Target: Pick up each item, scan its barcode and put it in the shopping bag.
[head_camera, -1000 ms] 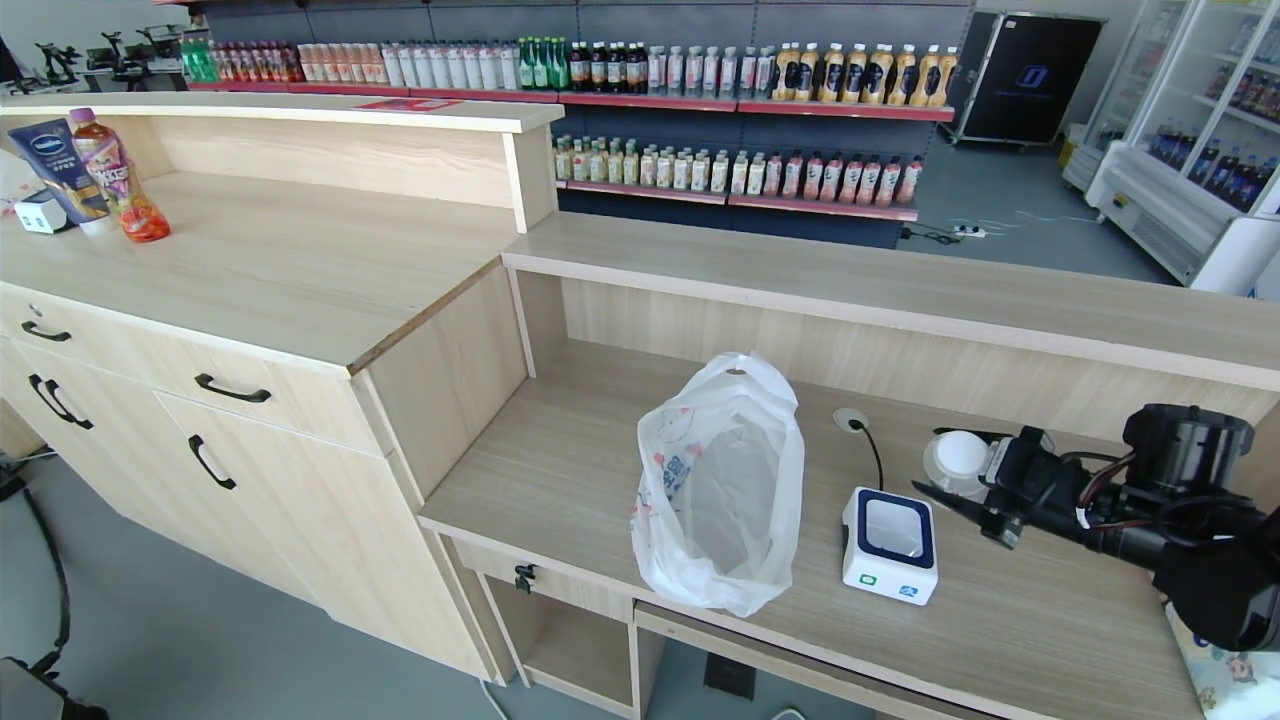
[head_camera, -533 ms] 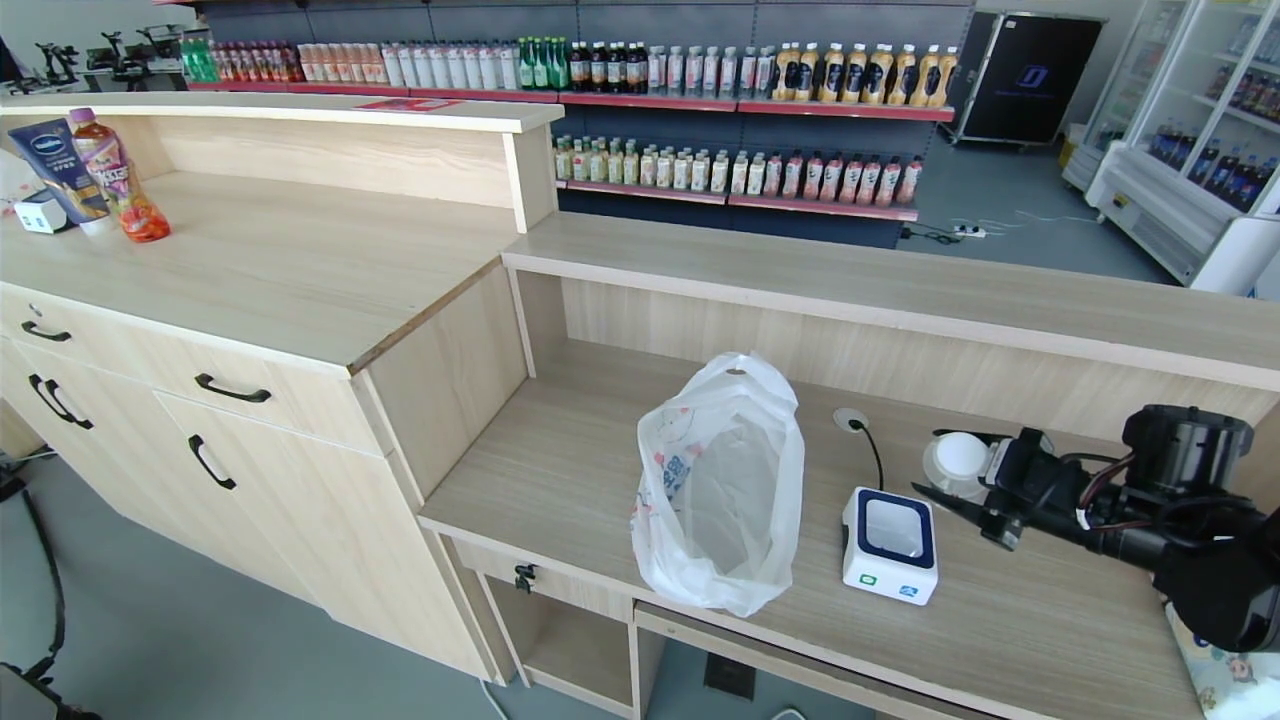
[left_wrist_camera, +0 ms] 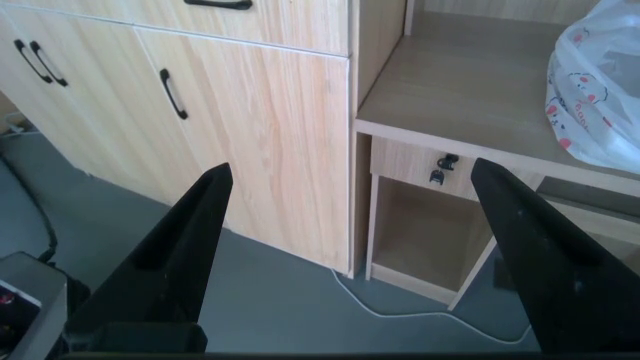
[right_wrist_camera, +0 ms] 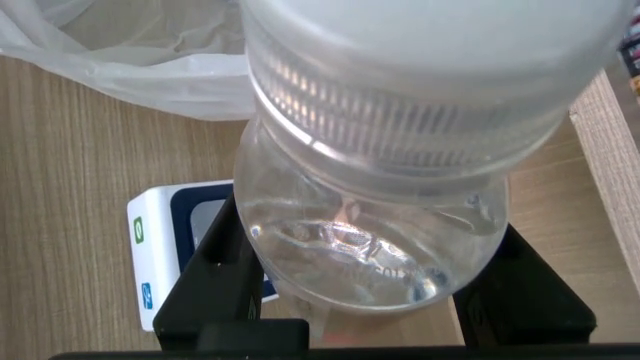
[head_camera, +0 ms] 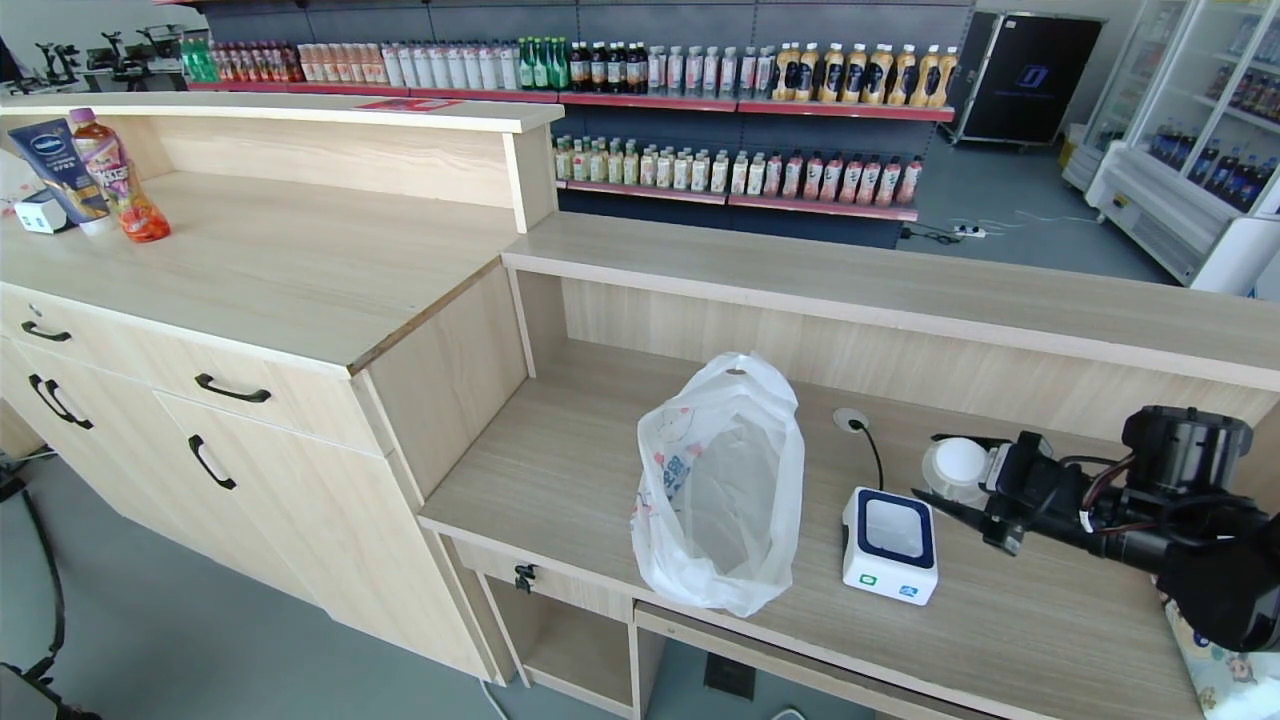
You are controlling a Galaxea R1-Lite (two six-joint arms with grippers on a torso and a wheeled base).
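Observation:
My right gripper (head_camera: 946, 472) is shut on a clear plastic bottle (head_camera: 957, 463) with a white cap, held on its side well above the lower counter. It is to the right of the white and blue barcode scanner (head_camera: 890, 544). In the right wrist view the bottle (right_wrist_camera: 372, 225) is between my black fingers (right_wrist_camera: 215, 285), with the scanner (right_wrist_camera: 160, 252) and the shopping bag (right_wrist_camera: 120, 55) beyond it. The white shopping bag (head_camera: 720, 480) stands open left of the scanner. My left gripper (left_wrist_camera: 350, 265) hangs open, high in front of the cabinet, with the bag (left_wrist_camera: 597, 90) off to one side.
On the raised counter at far left stand an orange drink bottle (head_camera: 115, 178), a blue pack (head_camera: 55, 165) and a small white box (head_camera: 40, 213). The scanner's cable (head_camera: 868, 440) runs to a hole in the counter. A cabinet with drawers (head_camera: 230, 400) lies left, and stocked shelves (head_camera: 740, 120) stand behind.
The right gripper with the bottle has shifted very slightly down and to the right. Nothing else has moved.

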